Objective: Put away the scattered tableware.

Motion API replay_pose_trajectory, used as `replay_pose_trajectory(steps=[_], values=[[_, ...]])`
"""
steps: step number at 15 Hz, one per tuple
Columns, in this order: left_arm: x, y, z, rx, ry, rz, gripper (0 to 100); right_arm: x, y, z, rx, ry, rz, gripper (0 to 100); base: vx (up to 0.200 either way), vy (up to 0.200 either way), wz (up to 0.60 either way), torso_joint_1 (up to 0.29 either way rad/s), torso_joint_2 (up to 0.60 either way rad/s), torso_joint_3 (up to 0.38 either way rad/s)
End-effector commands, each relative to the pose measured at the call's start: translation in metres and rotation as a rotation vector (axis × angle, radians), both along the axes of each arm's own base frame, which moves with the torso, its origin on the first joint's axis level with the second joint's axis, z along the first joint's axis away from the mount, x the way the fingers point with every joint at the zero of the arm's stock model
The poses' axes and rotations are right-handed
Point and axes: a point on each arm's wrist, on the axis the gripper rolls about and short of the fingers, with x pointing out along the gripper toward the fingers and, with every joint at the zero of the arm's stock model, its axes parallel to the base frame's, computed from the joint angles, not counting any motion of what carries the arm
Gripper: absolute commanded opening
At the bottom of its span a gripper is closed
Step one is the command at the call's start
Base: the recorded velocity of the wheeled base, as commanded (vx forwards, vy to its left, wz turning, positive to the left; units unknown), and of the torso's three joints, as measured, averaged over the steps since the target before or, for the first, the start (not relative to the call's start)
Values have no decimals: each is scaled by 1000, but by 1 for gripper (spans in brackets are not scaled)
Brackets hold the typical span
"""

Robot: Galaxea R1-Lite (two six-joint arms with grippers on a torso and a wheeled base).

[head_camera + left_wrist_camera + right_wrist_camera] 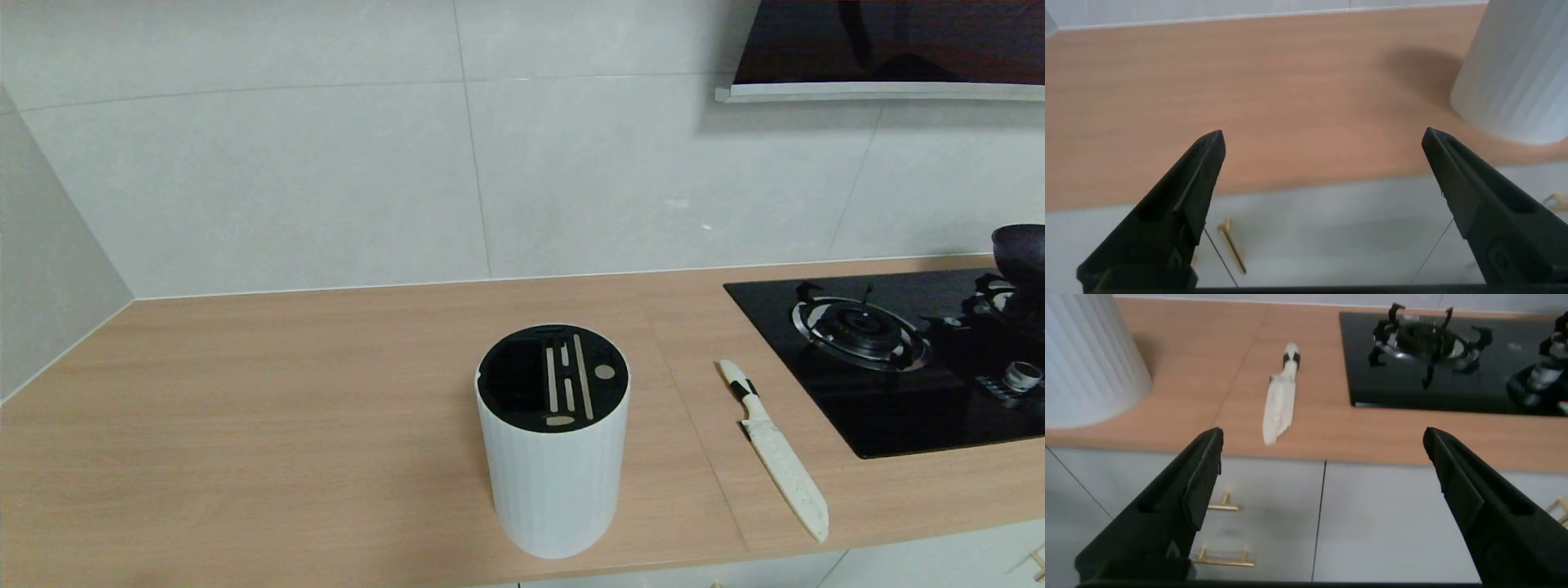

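A white knife (pixel 775 449) with a black band on its handle lies flat on the wooden counter (pixel 286 392), blade pointing toward the front edge, between the holder and the stove. The same knife (pixel 1279 401) lies ahead of my right gripper (pixel 1323 441), which hangs open below the counter's front edge. A white ribbed cylindrical knife holder (pixel 553 441) with a black slotted top stands upright near the front edge. My left gripper (pixel 1323 143) is open too, low in front of the counter, with the knife holder (pixel 1519 69) off to one side.
A black gas stove (pixel 890 351) with burner grates occupies the counter's right end, with a dark pot (pixel 1020 249) at its far right. Cabinet fronts with gold handles (pixel 1221 555) sit below the counter. A tiled wall runs behind, and a range hood (pixel 882 49) hangs at the upper right.
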Motion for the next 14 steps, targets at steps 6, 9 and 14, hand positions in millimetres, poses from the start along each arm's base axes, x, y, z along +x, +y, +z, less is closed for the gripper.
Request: replay_pose_trajectory(steps=[6,9,14], values=[[0,0,0,0,0,0,100,0,0,0,0,3,1,100,0,0,0,167,-363,-185],[0,0,0,0,0,0,100,0,0,0,0,2,1,100,0,0,0,0,0,0],[0,0,0,0,0,2,100,0,0,0,0,3,0,100,0,0,0,0,0,0]])
